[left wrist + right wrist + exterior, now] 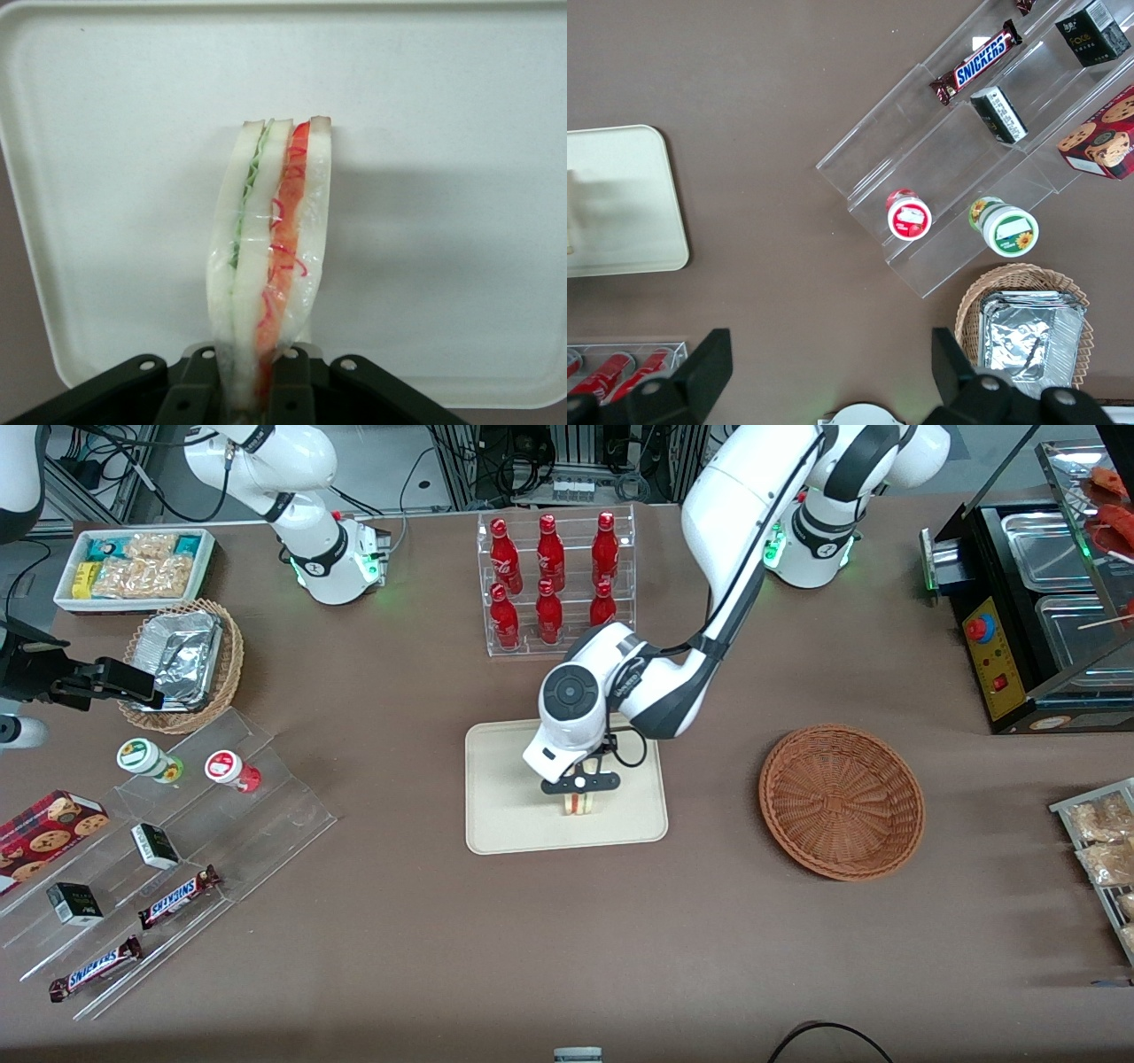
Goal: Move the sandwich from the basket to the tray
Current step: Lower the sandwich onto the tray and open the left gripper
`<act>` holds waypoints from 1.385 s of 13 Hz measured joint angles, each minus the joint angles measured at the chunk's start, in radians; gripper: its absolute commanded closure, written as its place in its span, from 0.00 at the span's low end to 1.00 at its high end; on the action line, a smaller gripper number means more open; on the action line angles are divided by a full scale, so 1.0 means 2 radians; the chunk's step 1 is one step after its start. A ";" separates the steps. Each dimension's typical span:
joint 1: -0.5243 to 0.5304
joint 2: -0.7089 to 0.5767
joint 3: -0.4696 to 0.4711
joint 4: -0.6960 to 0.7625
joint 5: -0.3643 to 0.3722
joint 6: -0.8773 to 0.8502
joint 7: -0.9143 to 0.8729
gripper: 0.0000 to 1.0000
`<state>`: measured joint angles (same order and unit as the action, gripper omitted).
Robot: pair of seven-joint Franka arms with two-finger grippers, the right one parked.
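My left gripper (580, 790) hangs over the cream tray (505, 824) and is shut on the sandwich (580, 804), a wrapped wedge of pale bread with green and red layers. In the left wrist view the sandwich (270, 248) stands on edge between the two black fingers (199, 390), its tip low over or touching the tray floor (443, 177); I cannot tell which. The reddish-brown wicker basket (842, 802) sits empty on the table, toward the working arm's end from the tray. The tray's corner also shows in the right wrist view (629, 204).
A clear rack of red bottles (554, 580) stands farther from the front camera than the tray. A stepped acrylic shelf with snacks and cups (168, 841), a tan basket with foil containers (182, 660) and a white snack bin (133, 567) lie toward the parked arm's end. A black food warmer (1036, 602) stands at the working arm's end.
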<state>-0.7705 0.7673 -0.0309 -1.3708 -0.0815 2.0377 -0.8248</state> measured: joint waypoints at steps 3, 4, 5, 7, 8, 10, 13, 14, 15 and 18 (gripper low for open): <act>-0.006 0.007 0.000 0.008 0.000 0.000 -0.010 1.00; -0.006 0.008 0.000 0.010 0.000 0.000 -0.011 1.00; -0.006 0.009 0.001 0.010 0.000 0.000 -0.011 1.00; -0.006 0.011 0.002 0.012 0.000 0.000 -0.017 1.00; -0.006 0.013 0.002 0.013 0.000 0.001 -0.024 1.00; -0.006 0.020 0.003 0.014 0.000 0.003 -0.032 1.00; -0.006 0.025 0.003 0.017 0.000 0.005 -0.042 0.15; -0.006 0.025 0.003 0.019 0.000 0.005 -0.044 0.00; -0.006 0.026 0.003 0.020 0.000 0.005 -0.047 0.00; -0.006 0.026 0.004 0.025 0.000 0.005 -0.050 0.00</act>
<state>-0.7825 0.8195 -0.0231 -1.3207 -0.0815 2.0481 -0.9254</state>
